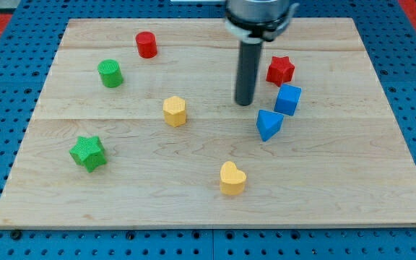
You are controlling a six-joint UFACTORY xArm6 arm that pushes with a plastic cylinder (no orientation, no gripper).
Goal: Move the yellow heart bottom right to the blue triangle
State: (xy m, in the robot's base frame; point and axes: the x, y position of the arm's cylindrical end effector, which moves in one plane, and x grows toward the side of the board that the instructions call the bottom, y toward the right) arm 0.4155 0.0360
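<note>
The yellow heart (232,179) lies near the view's bottom centre of the wooden board (338,180). The blue triangle (268,124) lies up and to the right of it, right of centre. My tip (245,103) rests on the board just up and left of the blue triangle, with a small gap, and well above the yellow heart. The rod rises straight to the view's top.
A blue cube (288,99) sits just above-right of the triangle, a red star (280,70) above that. A yellow hexagon (174,111) lies left of centre. A red cylinder (146,45) and green cylinder (110,74) lie upper left, a green star (88,152) lower left.
</note>
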